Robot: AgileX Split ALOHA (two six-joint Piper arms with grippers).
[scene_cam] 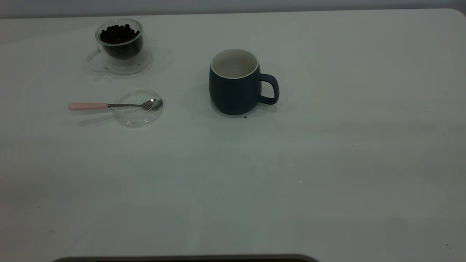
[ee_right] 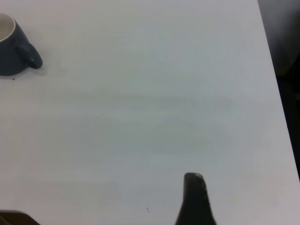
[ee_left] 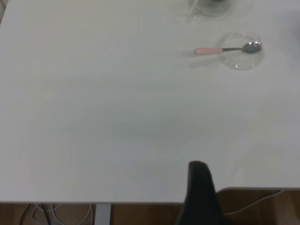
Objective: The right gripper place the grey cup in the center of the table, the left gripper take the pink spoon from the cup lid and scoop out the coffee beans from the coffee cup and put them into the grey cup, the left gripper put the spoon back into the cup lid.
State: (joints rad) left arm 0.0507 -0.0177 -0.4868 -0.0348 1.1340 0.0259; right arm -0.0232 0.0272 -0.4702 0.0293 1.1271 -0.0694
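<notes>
The grey cup, dark with a white inside, stands upright near the table's middle, its handle toward the right. At the far left a glass coffee cup holds dark coffee beans. In front of it lies the clear cup lid, with the pink spoon resting bowl-in-lid and handle pointing left. Neither arm shows in the exterior view. My left gripper hangs open at the table's near edge, far from the spoon. My right gripper is open over bare table, far from the grey cup.
The glass cup sits on a clear saucer. A tiny dark speck lies by the grey cup's base. The white table stretches wide in front and to the right; its right edge shows in the right wrist view.
</notes>
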